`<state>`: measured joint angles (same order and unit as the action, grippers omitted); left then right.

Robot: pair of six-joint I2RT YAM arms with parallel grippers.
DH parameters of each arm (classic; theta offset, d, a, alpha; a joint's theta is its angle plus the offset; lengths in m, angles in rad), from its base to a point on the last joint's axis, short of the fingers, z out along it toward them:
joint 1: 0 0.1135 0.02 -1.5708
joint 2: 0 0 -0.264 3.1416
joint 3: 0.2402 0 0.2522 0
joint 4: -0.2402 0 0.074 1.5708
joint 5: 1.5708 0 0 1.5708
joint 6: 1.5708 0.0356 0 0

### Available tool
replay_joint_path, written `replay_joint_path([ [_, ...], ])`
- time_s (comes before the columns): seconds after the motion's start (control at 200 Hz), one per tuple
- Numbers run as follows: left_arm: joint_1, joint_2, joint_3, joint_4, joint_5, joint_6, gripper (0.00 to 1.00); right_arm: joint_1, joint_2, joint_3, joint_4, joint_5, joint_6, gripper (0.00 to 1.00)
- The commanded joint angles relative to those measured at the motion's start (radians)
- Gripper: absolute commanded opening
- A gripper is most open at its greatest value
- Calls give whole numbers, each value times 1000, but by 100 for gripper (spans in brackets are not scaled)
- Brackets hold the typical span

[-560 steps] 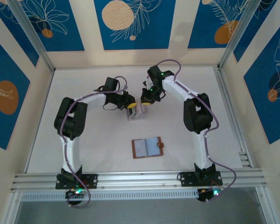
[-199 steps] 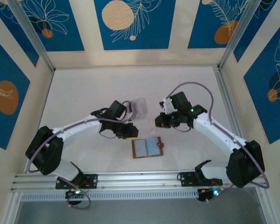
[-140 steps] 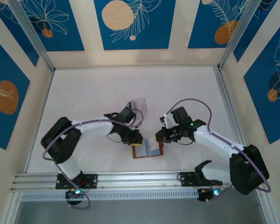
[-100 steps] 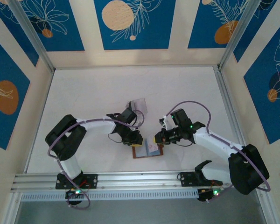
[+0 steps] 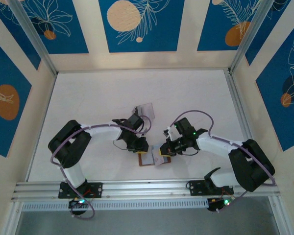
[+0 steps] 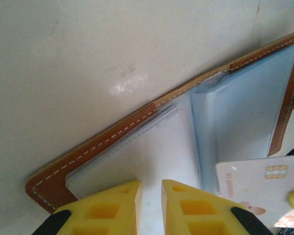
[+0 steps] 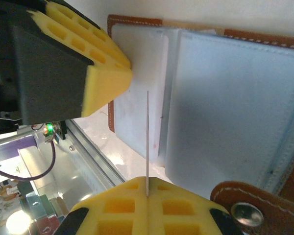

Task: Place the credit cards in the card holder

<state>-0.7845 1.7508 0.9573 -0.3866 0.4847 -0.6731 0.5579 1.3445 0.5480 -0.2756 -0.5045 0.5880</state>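
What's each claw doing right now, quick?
Left claw: barely open, nothing between its fingers, tips at the card holder.
Right claw: closed on a credit card, edge-on over the card holder.

Body insp.: left arm (image 5: 100,129) & right arm (image 5: 216,143) have white link shells, black rounded joint housings and black bases. One purple cable runs along each arm. Green LEDs lit at the bases & on right wrist. The left gripper (image 6: 152,188) & right gripper (image 7: 147,188) have black bodies and yellow foam pads w/ square recesses.

Brown card holder (image 6: 186,127); yellow fingers (image 6: 108,205)
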Motion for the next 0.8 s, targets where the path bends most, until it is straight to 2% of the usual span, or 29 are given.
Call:
replay_joint_path([
  [0.0, 11, -7, -17, -62, -49, 25, 19, 10, 29, 2, 14, -36, 0, 2],
  [0.795, 14, -26, -40, -49, -42, 30, 19, 5, 157, 50, 52, -78, -17, 2],
])
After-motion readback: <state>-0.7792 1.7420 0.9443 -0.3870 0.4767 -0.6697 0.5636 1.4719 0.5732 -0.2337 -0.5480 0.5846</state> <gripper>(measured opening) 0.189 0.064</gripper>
